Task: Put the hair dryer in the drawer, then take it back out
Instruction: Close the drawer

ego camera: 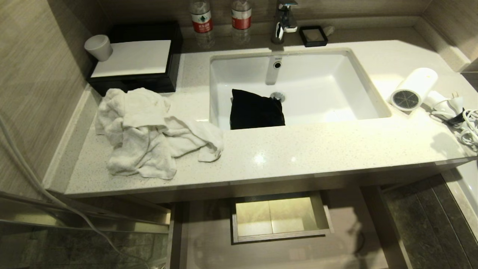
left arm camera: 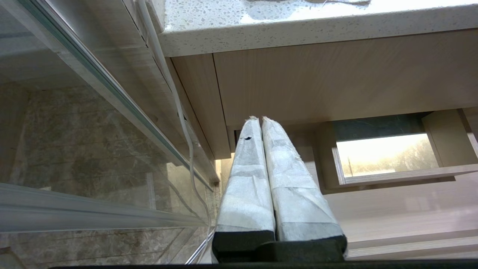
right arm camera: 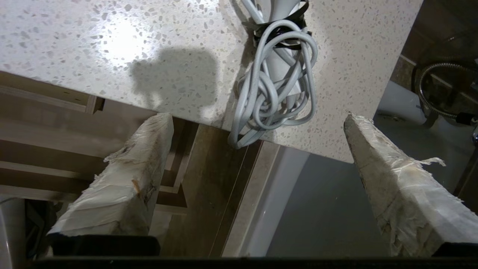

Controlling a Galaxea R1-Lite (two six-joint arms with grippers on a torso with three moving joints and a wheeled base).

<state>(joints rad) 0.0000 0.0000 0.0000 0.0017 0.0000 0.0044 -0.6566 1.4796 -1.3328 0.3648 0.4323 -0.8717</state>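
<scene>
One hair dryer [ego camera: 413,89] lies at frame right on countertop [ego camera: 298,149], drawer [ego camera: 283,254] pulled out below; right gripper [right arm camera: 257,149] spread wide w/ nothing held, left gripper [left arm camera: 260,121] pinched closed.

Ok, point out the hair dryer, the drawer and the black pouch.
hair dryer [ego camera: 415,88], head view, on its white barrel.
drawer [ego camera: 283,235], head view, on the cut-out's front rim.
black pouch [ego camera: 256,110], head view, on its fabric middle.

The countertop [ego camera: 298,149] at the centre of the head view is pale speckled stone, polished enough to glare. The sink [ego camera: 328,89] is glossy white ceramic. The hair dryer [ego camera: 414,89], far right, looks smooth white plastic (its grille dark mesh). The towel [ego camera: 145,130], left, is rumpled white terry. The drawer [ego camera: 280,235], below, shows matt wood-grain.
</scene>
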